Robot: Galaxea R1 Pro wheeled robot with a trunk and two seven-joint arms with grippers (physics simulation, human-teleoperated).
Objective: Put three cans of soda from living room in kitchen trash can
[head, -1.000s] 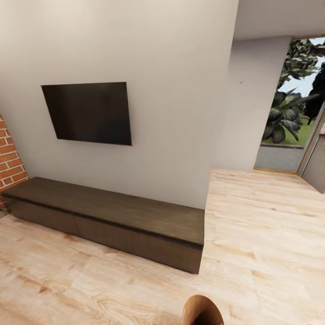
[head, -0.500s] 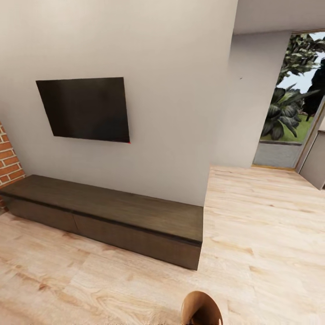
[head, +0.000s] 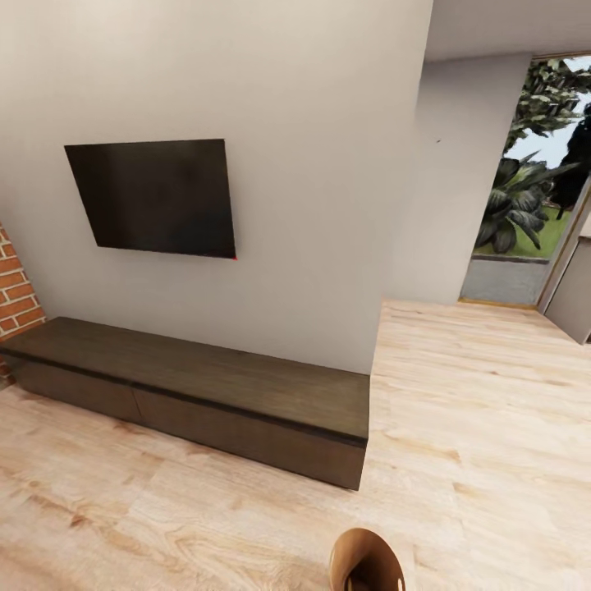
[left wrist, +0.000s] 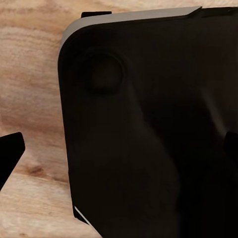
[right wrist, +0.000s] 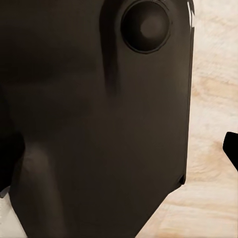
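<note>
1. Against white wall [head: 312,164]: dark flat TV [head: 152,197], hung above long low dark-wood cabinet [head: 205,390] on light plank floor [head: 476,427].
2. Far left edge of head view: red brick chimney [head: 12,287], touching cabinet's left end.
3. At right, past wall corner: wood-framed glass door [head: 533,189], green plants outside.
4. Bottom edge of head view, w/ rim cut off by frame: copper-brown tash can [head: 365,562], round, close to robot.
5. Wrist views: large dark robot body part [left wrist: 148,129] over plank floor; same kind of dark part [right wrist: 94,119] w/ round knob in rt wrist view.
6. L & R finger state: can't tell, only dark tips at frame edges.
</note>
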